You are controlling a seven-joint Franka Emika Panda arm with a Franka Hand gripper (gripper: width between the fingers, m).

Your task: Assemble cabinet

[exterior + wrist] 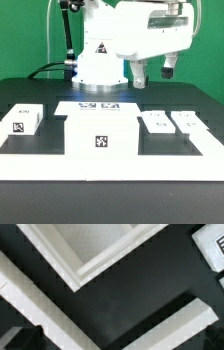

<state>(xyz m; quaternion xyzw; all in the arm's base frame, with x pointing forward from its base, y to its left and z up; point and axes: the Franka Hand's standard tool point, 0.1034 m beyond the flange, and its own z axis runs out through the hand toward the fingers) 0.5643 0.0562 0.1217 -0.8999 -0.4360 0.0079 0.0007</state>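
Gripper (154, 76) hangs upper right, jaws apart, empty; cabinet box (100, 128) at frame centre looks stiff, light, slick-painted, likely best pinched across a thin wall edge.

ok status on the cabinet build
End effector open, empty, above the table. Cabinet box on the table, not gripped; three loose parts beside it. Nothing blocking.

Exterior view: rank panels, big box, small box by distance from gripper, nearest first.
1. Inner panel and outer panel, exterior view's right, closest to the gripper; too close to call.
2. Big box, centre.
3. Small box, exterior view's left.
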